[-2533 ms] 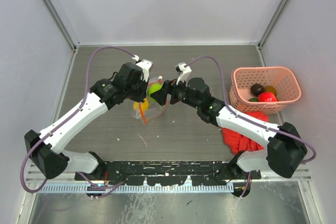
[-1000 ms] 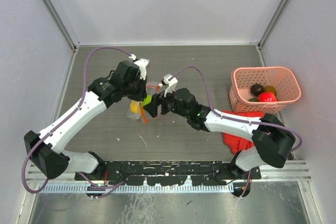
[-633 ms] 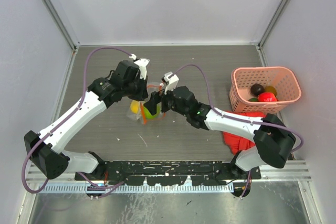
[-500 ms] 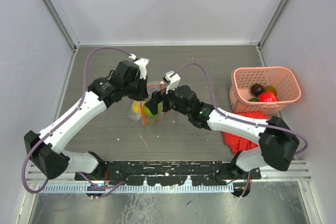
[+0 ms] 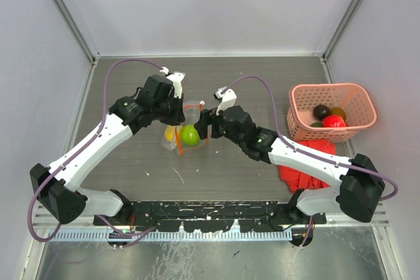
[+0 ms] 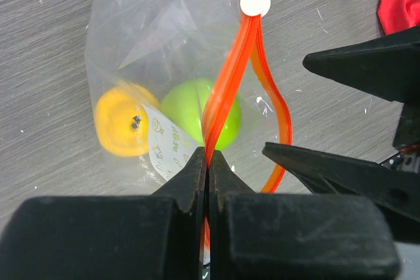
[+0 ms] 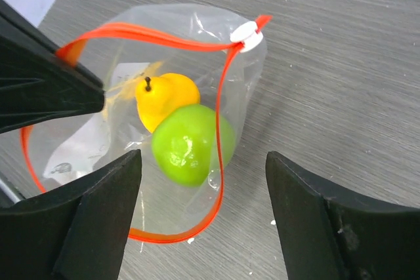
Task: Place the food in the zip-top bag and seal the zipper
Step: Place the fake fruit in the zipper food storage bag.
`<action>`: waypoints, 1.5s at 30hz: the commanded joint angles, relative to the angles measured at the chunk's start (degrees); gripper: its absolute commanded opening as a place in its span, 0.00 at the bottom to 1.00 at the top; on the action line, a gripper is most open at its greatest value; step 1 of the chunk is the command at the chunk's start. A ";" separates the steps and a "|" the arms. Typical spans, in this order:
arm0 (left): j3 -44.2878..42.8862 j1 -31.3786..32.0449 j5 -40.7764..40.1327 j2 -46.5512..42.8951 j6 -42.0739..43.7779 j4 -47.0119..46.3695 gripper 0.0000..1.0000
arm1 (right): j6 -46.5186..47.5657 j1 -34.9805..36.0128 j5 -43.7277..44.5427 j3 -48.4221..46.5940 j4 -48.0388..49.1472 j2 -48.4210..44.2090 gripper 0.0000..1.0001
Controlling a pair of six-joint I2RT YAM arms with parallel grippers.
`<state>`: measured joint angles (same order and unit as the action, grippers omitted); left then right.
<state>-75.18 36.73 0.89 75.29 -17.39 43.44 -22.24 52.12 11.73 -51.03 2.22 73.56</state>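
**A:** Entry one, left tool (image 6: 208,157)?
**B:** Clenched on the zipper (image 6: 226,77), with one side of the strip pinched between its fingers. The zip-top bag (image 6: 125,37) is below it on the grey surface (image 6: 52,162), mouth gaping.
**A:** Contents?
**B:** Two pieces, a yellow fruit (image 7: 165,96) and a green fruit (image 7: 187,145), touching, both inside the bag.
**A:** Right tool (image 7: 202,157)?
**B:** Released. Fingers spread wide above the bag's mouth, gripping nothing.
**A:** Other stock?
**B:** A pink basket (image 5: 331,90), far right, holding a red fruit (image 5: 334,121), an olive-green fruit (image 5: 338,112) and a dark fruit (image 5: 321,111). A red cloth (image 5: 305,162) lies just beside it.
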 commanded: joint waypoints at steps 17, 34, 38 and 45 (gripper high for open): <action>-6.09 -0.34 -5.81 -0.90 -0.36 1.16 0.00 | -2.03 0.24 5.35 -15.23 -16.26 3.71 0.01; -10.10 1.96 -0.42 -0.46 -6.21 5.73 0.00 | 0.27 0.18 6.72 -41.41 -37.53 9.47 0.01; -12.32 1.22 -12.61 0.72 -2.17 10.83 0.00 | 2.81 0.13 15.60 -47.16 -43.65 10.35 0.00; -10.94 0.00 -15.55 -1.27 -0.34 7.92 0.00 | 5.35 -0.02 17.85 -40.25 -34.11 4.34 0.00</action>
<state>-85.38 37.04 -11.42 76.27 -19.68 53.76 -19.27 52.12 25.43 -94.41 -39.72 83.35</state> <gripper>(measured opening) 0.007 0.036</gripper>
